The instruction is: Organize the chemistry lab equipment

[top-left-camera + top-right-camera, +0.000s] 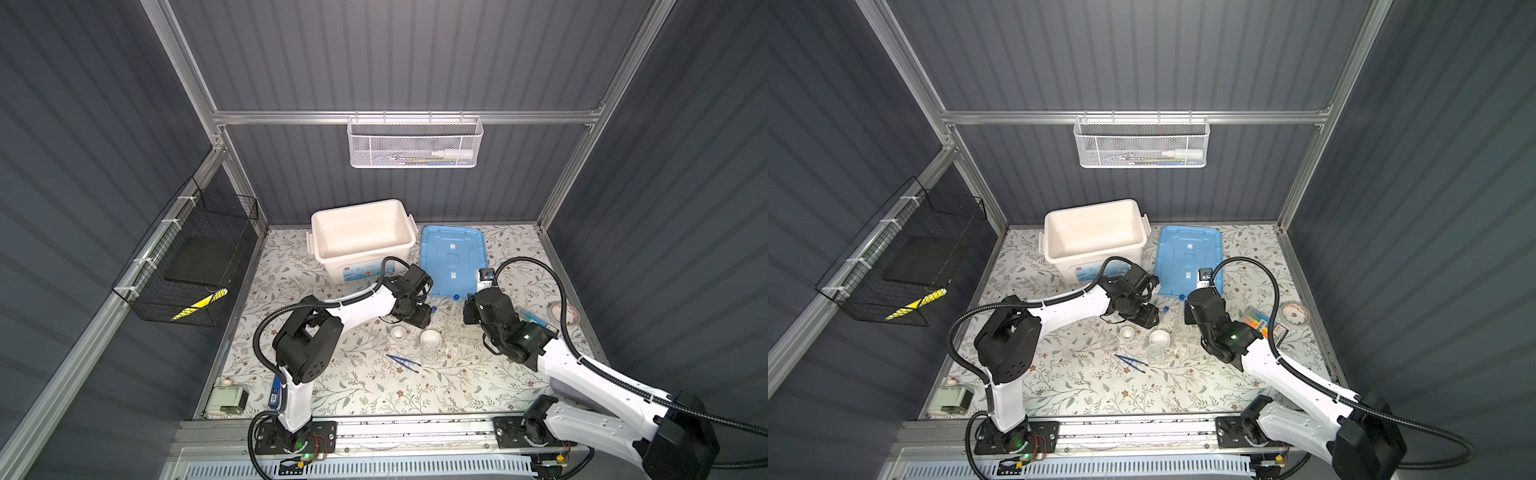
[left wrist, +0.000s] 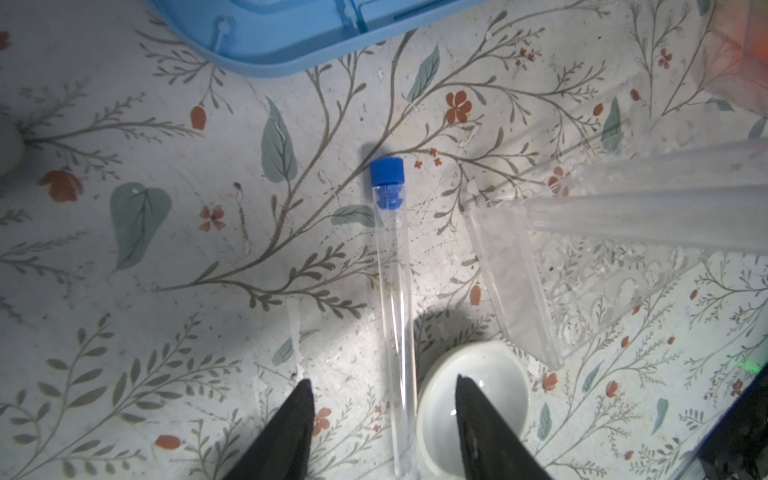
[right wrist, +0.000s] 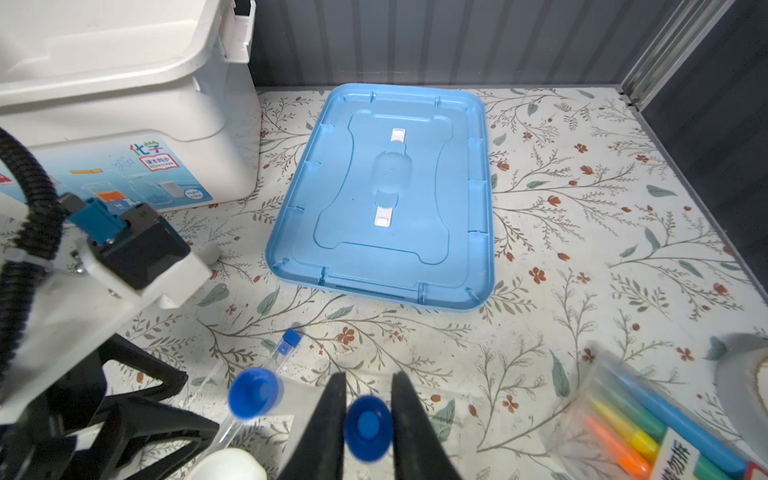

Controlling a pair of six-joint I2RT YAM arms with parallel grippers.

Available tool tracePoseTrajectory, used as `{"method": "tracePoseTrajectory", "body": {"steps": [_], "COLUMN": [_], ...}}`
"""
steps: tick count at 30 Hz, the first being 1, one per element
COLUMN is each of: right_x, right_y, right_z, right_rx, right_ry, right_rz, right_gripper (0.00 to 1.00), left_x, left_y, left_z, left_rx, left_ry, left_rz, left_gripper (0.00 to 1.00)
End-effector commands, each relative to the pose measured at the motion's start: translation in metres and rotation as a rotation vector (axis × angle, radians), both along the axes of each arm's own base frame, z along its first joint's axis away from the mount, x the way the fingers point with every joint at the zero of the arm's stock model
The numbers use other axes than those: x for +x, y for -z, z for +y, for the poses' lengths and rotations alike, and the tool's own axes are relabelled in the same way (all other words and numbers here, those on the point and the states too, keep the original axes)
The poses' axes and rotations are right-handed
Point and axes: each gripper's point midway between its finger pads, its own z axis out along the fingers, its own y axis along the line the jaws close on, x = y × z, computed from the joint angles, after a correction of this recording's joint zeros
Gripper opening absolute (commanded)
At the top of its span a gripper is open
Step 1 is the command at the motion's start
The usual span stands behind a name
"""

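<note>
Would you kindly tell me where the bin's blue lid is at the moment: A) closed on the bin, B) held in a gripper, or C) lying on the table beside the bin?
C: the blue lid lies flat on the table beside the open white bin.

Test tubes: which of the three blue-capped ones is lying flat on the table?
The flat tube between the left end effector's open fingers. The other two stand cap-up: the free tube and the gripped tube in the right end effector.
</note>
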Motion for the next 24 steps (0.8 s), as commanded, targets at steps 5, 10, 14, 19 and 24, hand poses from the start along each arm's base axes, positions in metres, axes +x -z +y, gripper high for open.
{"method": "tracePoseTrajectory", "body": {"steps": [5, 10, 14, 19, 24], "right_x": [-0.004, -0.005, -0.006, -0.006, -0.008], "right_y": [0.001, 0.001, -0.003, -0.013, -0.020], "right_z": [-0.003, -0.002, -0.003, -0.006, -0.010], "right_rx": [-0.013, -0.015, -0.012, 0.002, 0.006], "right_ry": [0.005, 0.000, 0.006, 0.015, 0.030], "right_rz": [-0.002, -0.004, -0.013, -0.039, -0.057], "right_gripper": [0.23, 0.25, 0.29, 0.38, 0.46], "left_x": [-0.005, -0.006, -0.006, -0.009, -0.013], "left_y": [-0.007, -0.007, -0.007, -0.005, -0.001], "left_z": [0.000, -0.001, -0.001, -0.003, -0.002], "left_rx": [0.008, 0.012, 0.014, 0.022, 0.043], "left_ry": [0.005, 0.006, 0.008, 0.021, 0.033], "left_rz": [-0.010, -0.013, -0.014, -0.011, -0.005], "left_gripper": [0.57, 0.57, 0.57, 0.57, 0.56]}}
